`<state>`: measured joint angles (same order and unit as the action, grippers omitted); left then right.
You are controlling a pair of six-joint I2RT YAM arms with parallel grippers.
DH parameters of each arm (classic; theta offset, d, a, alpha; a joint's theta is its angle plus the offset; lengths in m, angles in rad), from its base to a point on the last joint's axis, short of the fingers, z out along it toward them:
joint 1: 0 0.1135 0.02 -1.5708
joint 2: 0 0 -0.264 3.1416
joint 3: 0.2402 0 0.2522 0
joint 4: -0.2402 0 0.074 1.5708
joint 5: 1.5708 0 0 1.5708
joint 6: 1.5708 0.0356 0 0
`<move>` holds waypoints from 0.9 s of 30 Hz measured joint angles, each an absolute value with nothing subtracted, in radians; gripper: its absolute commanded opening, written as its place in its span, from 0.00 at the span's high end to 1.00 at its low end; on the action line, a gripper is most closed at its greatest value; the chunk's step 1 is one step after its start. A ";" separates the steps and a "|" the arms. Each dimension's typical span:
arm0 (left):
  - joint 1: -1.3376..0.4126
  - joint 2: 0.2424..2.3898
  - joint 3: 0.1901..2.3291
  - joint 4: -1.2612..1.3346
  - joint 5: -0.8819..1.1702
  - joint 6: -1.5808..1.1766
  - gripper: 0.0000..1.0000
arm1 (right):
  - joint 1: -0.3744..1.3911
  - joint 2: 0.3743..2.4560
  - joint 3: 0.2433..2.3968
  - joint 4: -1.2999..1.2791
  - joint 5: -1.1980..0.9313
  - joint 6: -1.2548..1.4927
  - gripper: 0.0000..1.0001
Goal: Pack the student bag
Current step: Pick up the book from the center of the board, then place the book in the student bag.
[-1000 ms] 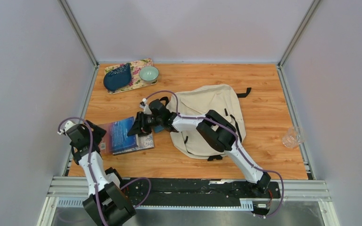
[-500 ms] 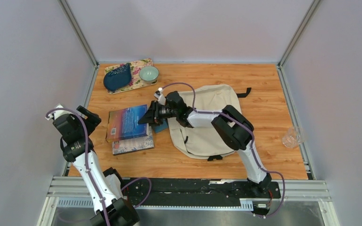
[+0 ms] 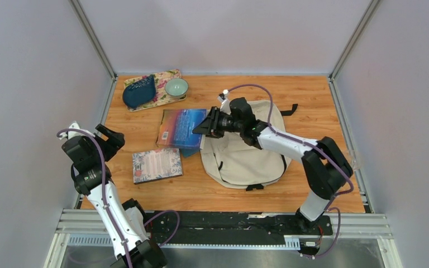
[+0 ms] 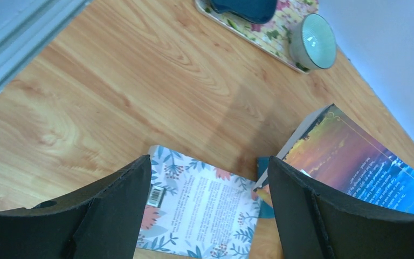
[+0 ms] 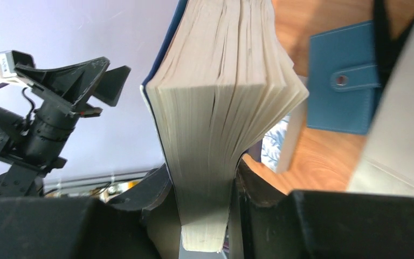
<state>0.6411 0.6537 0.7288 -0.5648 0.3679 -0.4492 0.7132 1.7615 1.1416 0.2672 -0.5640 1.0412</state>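
Student bag [image 3: 246, 159] lies flat mid-table [image 3: 313, 111], at 3 o'clock of the blue book [image 3: 181, 127]. It's soft cream fabric with black straps (mouth state unclear). Right gripper [image 3: 208, 124] is clamped on the thick paperback's page edge, pages fanning. Left gripper [image 3: 110, 139] is spread wide and empty at 8 o'clock. Best approach: get the bag mouth open first, then slide the book in spine-first.

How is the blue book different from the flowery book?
The blue book is held up, tilted, in the right fingers; the flowery book lies flat on the table. The blue book's cover shows a sunset sky; the flowery book's shows leaves and flowers. Both are closed.
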 measured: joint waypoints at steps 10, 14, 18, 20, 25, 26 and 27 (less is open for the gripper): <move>0.620 0.676 0.727 -0.465 0.569 -0.537 0.14 | 0.669 1.283 0.989 -0.095 -0.266 0.838 1.00; 0.569 0.686 0.703 -0.396 0.614 -0.583 0.13 | 0.640 1.076 0.897 -0.191 -0.147 0.809 1.00; 0.503 0.699 0.684 -0.357 0.627 -0.607 0.13 | 0.623 0.870 0.805 -0.303 -0.012 0.805 1.00; 0.455 0.712 0.682 -0.340 0.620 -0.614 0.13 | 0.621 0.798 0.784 -0.363 0.037 0.809 1.00; 0.200 0.786 0.685 -0.296 0.527 -0.613 0.13 | 0.621 0.664 0.748 -0.497 0.125 0.835 1.00; 0.111 0.809 0.690 -0.295 0.495 -0.608 0.13 | 0.622 0.626 0.745 -0.545 0.152 0.843 1.00; 0.025 0.834 0.698 -0.294 0.457 -0.597 0.13 | 0.622 0.597 0.744 -0.579 0.172 0.848 1.00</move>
<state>0.0246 0.8341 0.6983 -0.2939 0.4568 -0.5968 0.6220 0.5972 0.7444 -0.5789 0.1719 0.8478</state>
